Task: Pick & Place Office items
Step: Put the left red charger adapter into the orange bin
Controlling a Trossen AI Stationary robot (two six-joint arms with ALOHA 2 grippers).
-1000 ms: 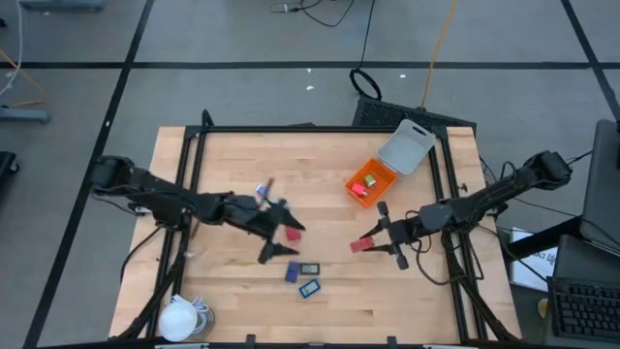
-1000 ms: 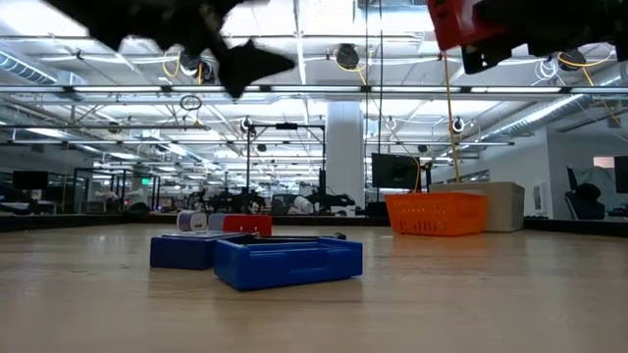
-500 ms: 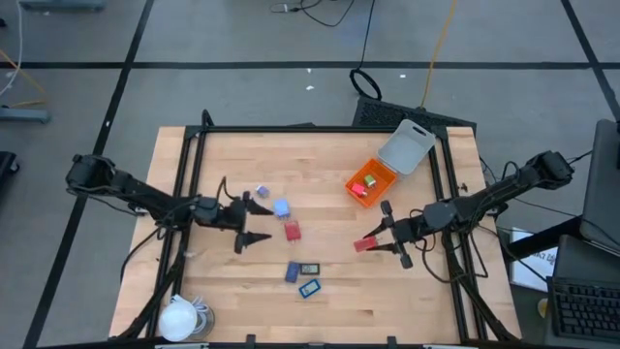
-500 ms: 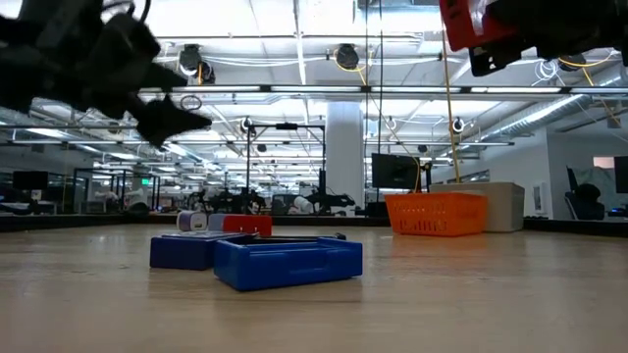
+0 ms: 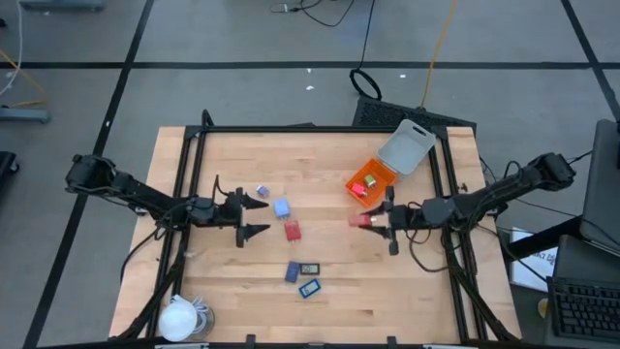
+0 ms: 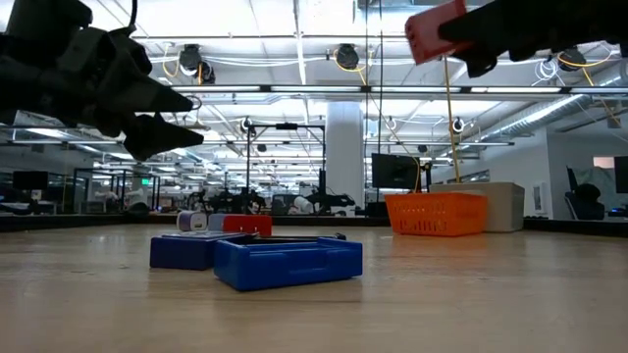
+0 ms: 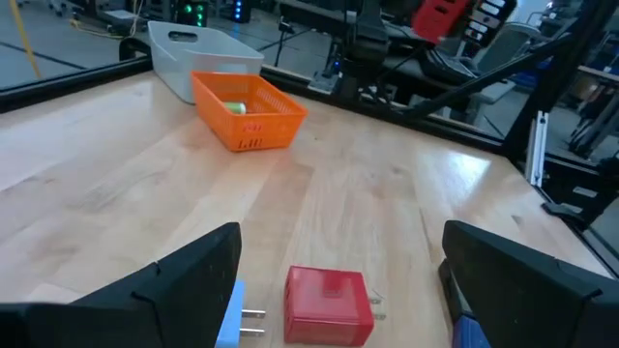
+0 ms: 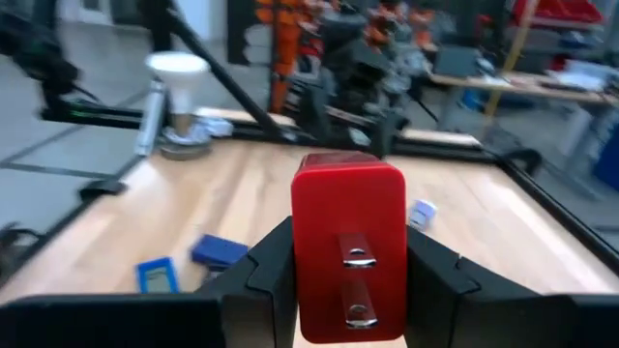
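Red plug block pinched by right gripper, held above table just near orange tray. Left gripper spread, empty. Risk: early release, block dropped beside tray.

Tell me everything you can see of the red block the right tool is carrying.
The red block is a glossy plastic-looking box with rounded corners and two metal prongs on one face, like a plug adapter. The right tool is shut on it, one finger on each side, holding it off the table beside the orange tray.
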